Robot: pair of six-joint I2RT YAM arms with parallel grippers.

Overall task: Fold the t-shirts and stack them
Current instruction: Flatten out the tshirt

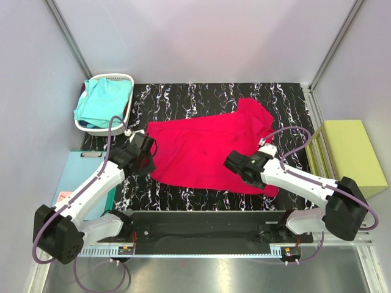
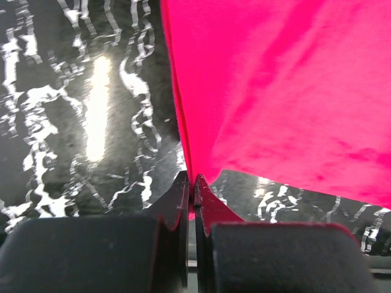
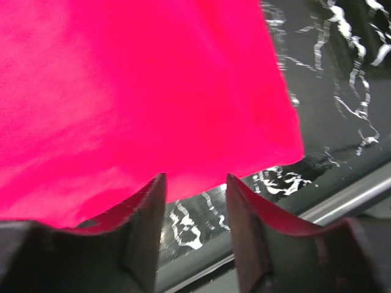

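The crimson-red t-shirt [image 1: 201, 149] lies spread on the black marbled mat [image 1: 183, 97]. My left gripper [image 1: 148, 155] is at the shirt's left edge; in the left wrist view that gripper [image 2: 194, 180] is shut on a pinch of the red cloth [image 2: 275, 91], which rises in a ridge from the tips. My right gripper [image 1: 232, 162] hovers over the shirt's near right part. Seen from the right wrist, this gripper [image 3: 195, 180] stands open, its jaws apart with the red hem [image 3: 134, 91] running between the tips, mat showing below it. The turquoise t-shirt [image 1: 104, 101] lies crumpled in a white basket [image 1: 116, 77].
A yellow-green block [image 1: 349, 149] sits off the mat on the right. A light-blue flat mat [image 1: 63, 196] lies beside the left arm. Grey walls enclose the back and both sides. The metal rail carrying the arm bases runs along the near edge.
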